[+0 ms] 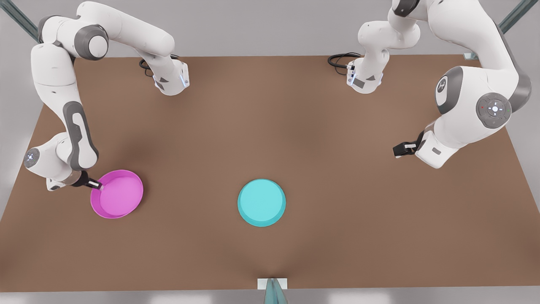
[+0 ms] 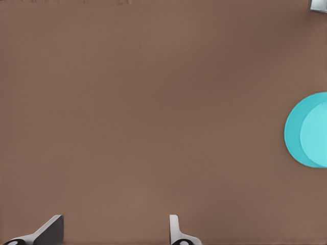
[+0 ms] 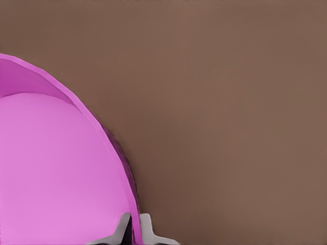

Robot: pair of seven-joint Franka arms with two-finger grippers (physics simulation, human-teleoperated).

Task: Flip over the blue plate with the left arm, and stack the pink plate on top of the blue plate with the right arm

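Now the right gripper (image 1: 98, 184), lower left of the front view, has its jaws pinched on the pink plate (image 1: 118, 195) rim; lift level toward the blue plate (image 1: 261, 202) at centre, while the left gripper (image 1: 398, 150) waits with jaws apart

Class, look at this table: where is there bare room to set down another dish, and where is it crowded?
Bare brown table lies between the pink plate and the blue plate, and across the far middle between the arms. It is crowded where the right gripper pinches the pink plate's rim. The left gripper, open, hangs above the table at the front view's right.
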